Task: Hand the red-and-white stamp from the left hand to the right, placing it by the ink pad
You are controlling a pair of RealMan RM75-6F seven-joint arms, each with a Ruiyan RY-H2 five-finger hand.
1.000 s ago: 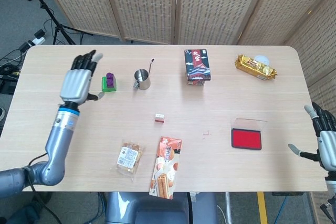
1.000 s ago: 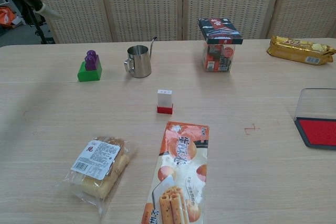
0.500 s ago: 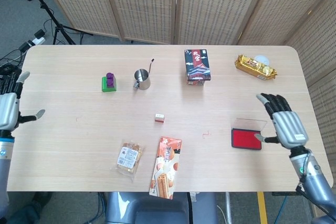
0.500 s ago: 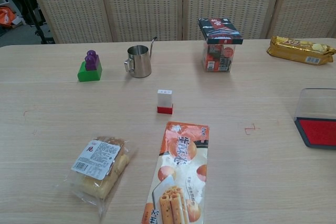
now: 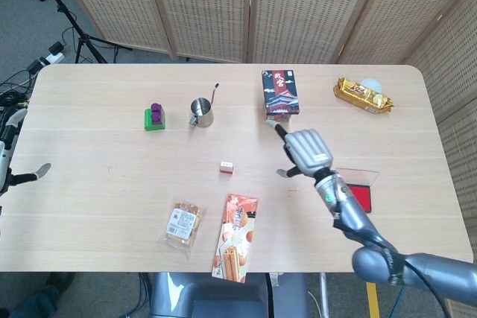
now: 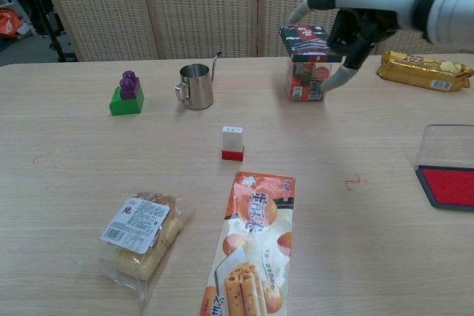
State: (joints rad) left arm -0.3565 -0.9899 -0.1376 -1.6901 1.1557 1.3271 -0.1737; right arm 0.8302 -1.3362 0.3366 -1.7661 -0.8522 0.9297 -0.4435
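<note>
While no hand holds it, red-and-white stamp [image 6: 232, 143] stands upright mid-table, well left of ink pad [image 6: 449, 184]. Right hand [image 5: 306, 150] is half open, empty; left hand [image 5: 6, 160] open at table's edge. Pickup pending: right hand must reach in.

Little print in my two views could be read. The orange-and-white snack packet [image 6: 249, 257] lying near the table's front edge carried large white Chinese characters, too blurred for me to make out. The clear-wrapped bread pack [image 6: 139, 236] bore a white label with a barcode, its lettering illegible. A small red mark [image 6: 354, 181] sat on the pale wooden tabletop [image 6: 67, 190].
</note>
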